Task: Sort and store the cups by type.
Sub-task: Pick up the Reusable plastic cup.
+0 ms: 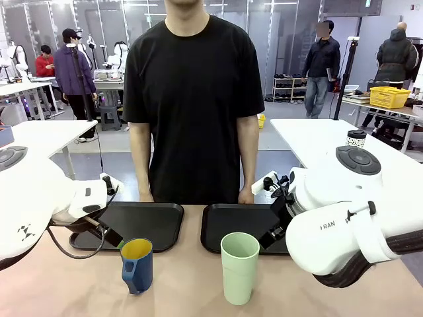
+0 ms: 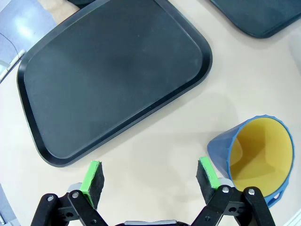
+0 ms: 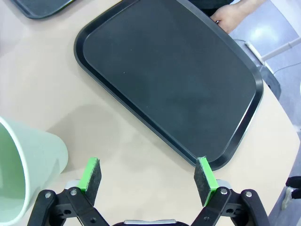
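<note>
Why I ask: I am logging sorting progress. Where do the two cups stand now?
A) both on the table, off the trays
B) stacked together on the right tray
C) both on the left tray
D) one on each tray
A: the blue mug and the pale-green tumbler both stand on the table, on the robot's side of the left tray and right tray.

Two cups on the table: one dark-blue mug near left, one pale-green tumbler near right. And two black trays farther back, a left tray and a right tray. One person at the far side.
</note>
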`<state>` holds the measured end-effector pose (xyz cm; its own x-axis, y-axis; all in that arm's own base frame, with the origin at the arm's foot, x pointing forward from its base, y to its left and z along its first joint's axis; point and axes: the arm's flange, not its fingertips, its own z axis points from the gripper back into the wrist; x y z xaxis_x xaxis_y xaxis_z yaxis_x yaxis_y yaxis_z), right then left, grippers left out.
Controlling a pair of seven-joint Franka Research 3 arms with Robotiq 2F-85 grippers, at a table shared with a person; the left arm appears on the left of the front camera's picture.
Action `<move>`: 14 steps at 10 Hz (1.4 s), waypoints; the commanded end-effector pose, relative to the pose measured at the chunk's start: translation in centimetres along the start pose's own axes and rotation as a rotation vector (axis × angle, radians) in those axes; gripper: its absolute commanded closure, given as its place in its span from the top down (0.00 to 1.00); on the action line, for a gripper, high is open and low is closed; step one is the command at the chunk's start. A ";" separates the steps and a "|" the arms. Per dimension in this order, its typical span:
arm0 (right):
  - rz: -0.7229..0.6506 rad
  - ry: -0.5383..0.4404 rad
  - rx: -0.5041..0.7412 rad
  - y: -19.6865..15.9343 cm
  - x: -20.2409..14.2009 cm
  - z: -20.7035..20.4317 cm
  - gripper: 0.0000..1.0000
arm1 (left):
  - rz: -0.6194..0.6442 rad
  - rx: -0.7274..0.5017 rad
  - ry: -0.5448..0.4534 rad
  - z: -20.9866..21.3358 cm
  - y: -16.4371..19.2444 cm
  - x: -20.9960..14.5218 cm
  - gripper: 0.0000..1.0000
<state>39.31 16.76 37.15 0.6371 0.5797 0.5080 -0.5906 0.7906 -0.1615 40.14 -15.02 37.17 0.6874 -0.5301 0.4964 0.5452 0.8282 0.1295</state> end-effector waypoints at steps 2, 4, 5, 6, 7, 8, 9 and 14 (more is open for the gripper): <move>-0.003 0.000 0.001 0.0 0.0 0.0 1.00 | 0.001 0.000 0.000 0.0 0.0 0.0 1.00; -0.003 0.000 0.001 0.0 0.0 0.0 1.00 | 0.001 0.000 0.000 0.0 0.0 0.0 1.00; 0.000 0.000 0.000 0.0 0.0 0.0 1.00 | 0.001 0.000 0.000 0.0 0.0 0.0 1.00; -0.054 0.006 -0.080 0.2 0.8 0.8 1.00 | 0.000 0.000 0.000 0.0 0.0 0.0 1.00; -0.071 0.025 -0.173 0.6 2.0 2.5 1.00 | 0.003 0.010 -0.025 1.0 -0.1 0.6 1.00; -0.097 0.039 -0.222 1.2 3.2 4.7 1.00 | 0.008 0.034 -0.044 2.4 -0.4 1.4 1.00; -0.110 0.022 -0.253 1.8 4.3 7.1 1.00 | 0.003 0.060 -0.065 3.9 -0.8 2.1 1.00; -0.169 -0.023 -0.374 4.8 5.1 13.7 1.00 | 0.067 0.115 -0.188 10.5 -2.7 2.7 1.00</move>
<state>33.02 20.74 51.54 0.6877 0.4514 0.5686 -0.2821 0.8878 -0.3637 36.94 -16.86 47.90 0.5867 -0.4529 0.6713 0.4795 0.8623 0.1628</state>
